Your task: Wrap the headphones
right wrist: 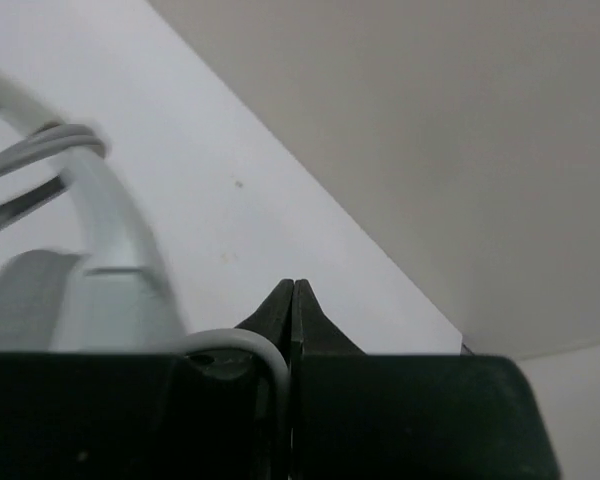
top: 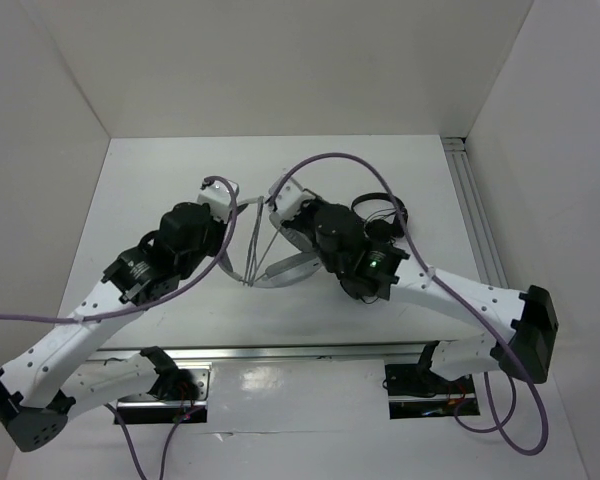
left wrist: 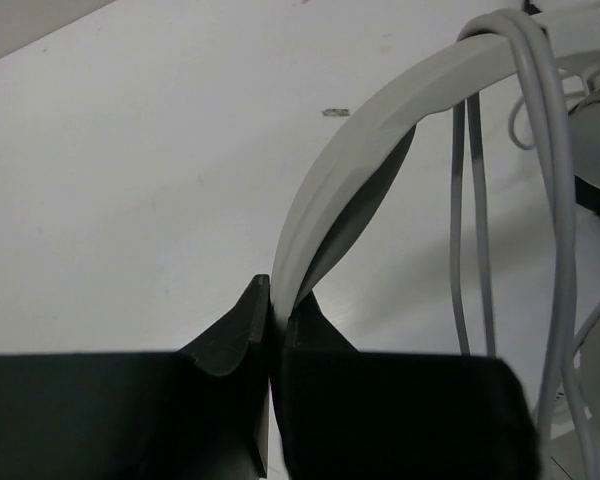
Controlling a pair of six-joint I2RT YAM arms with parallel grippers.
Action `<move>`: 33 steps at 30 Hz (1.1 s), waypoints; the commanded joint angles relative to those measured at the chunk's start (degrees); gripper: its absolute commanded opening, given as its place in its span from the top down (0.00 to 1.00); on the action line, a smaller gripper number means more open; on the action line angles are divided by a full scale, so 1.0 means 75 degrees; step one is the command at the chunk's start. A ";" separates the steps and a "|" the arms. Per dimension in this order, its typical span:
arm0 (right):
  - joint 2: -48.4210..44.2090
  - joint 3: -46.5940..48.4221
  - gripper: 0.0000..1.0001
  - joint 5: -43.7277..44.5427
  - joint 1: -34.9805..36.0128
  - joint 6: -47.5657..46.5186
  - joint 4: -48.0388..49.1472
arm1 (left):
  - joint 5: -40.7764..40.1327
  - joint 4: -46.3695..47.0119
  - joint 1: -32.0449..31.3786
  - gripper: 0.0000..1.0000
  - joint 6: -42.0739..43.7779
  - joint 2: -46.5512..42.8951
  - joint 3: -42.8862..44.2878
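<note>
The light grey headphones are held up between the two arms at mid-table. Their headband arcs away from my left gripper, which is shut on its near end. The thin grey cable is looped over the far part of the headband, and strands of it hang down. My right gripper is shut, with the cable curving into its jaws. In the right wrist view the headband with its cable wraps is on the left. In the top view both grippers, left and right, are close together, and the earcups are only partly hidden under the right arm.
A dark looped object lies just behind the right arm, partly hidden. White walls enclose the table on three sides. A metal rail runs along the right edge. Purple arm cables arch over the work area.
</note>
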 commanded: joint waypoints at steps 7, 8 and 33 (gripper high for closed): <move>0.0071 0.1535 0.94 -0.2880 -0.1781 0.1359 0.0170 | 0.0720 -0.2296 -0.1013 1.00 0.0753 -0.0058 0.0536; 0.0211 0.1535 1.00 -0.3166 -0.1863 0.1513 0.0100 | 0.0592 -0.2366 -0.1013 1.00 0.0602 -0.0058 0.0932; 0.5192 0.0118 0.81 -1.1572 -0.2861 1.0045 0.9274 | -0.0811 -0.2543 -0.1165 1.00 -0.1449 0.1429 0.7169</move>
